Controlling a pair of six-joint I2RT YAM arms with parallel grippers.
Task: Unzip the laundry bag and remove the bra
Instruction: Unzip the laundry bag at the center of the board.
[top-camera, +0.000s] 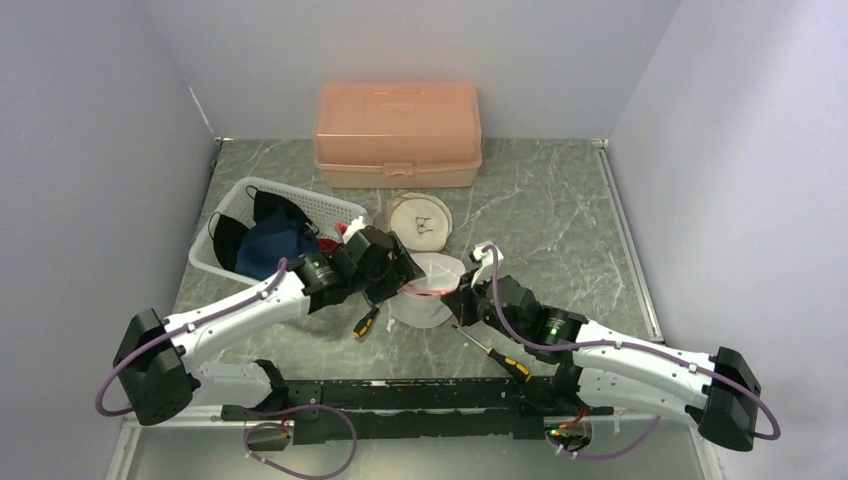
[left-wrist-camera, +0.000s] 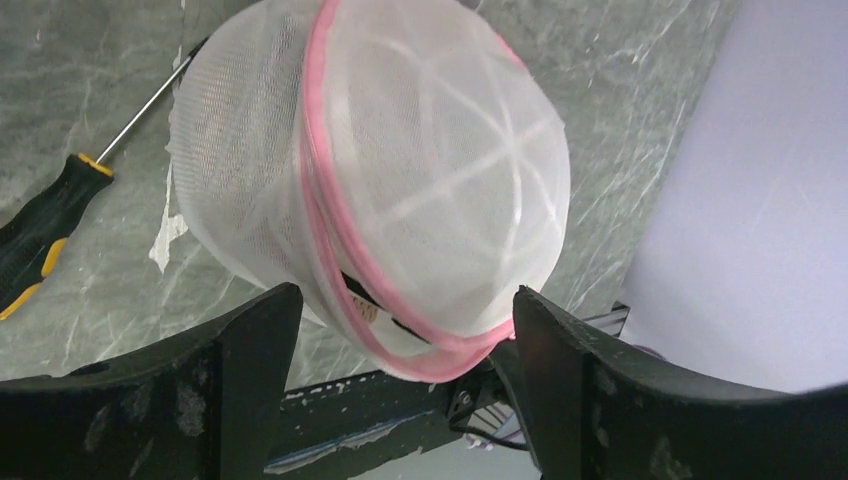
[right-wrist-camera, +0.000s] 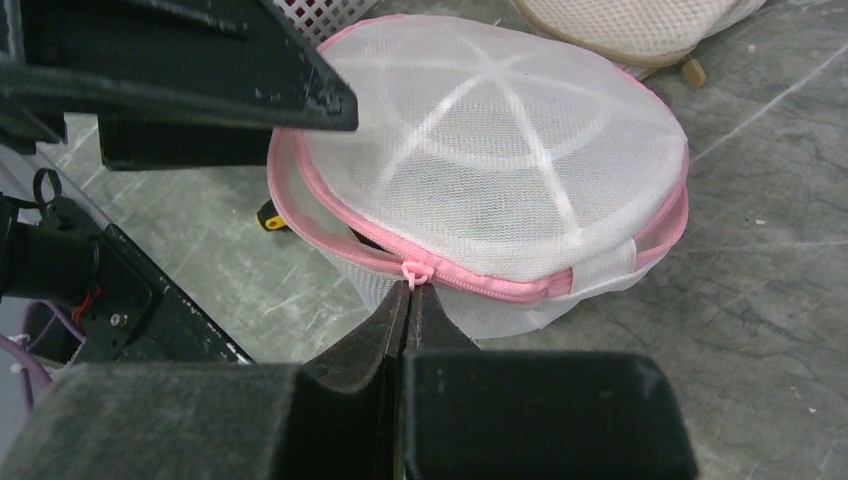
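Nearest, a screwdriver (top-camera: 503, 360) lies on the desk (top-camera: 560, 220) just ahead of the right arm, and a second screwdriver (top-camera: 365, 322) lies under the left arm's wrist. Past them, at the middle of the desk, sits the bag (top-camera: 430, 287), a white mesh dome with a pink zipper (right-wrist-camera: 520, 288) round its rim. The right end effector (right-wrist-camera: 410, 290) meets it from the right, fingers pressed fully together and pinched on the pink pull (right-wrist-camera: 416, 270). Left of the pull the zipper gapes a little, with a dark strip showing in the gap; what lies inside cannot be made out. The left end effector (left-wrist-camera: 405, 300) comes in from the other side, spread wide, both fingers at the left edge of the bag. Whether they touch the mesh I cannot tell. Beyond the bag a flat round mesh pouch (top-camera: 420, 221) lies on the desk. To its left is a white basket (top-camera: 235, 195) holding dark blue and black clothes (top-camera: 268, 243). Farthest, against the back wall, stands a closed peach box (top-camera: 398, 135).
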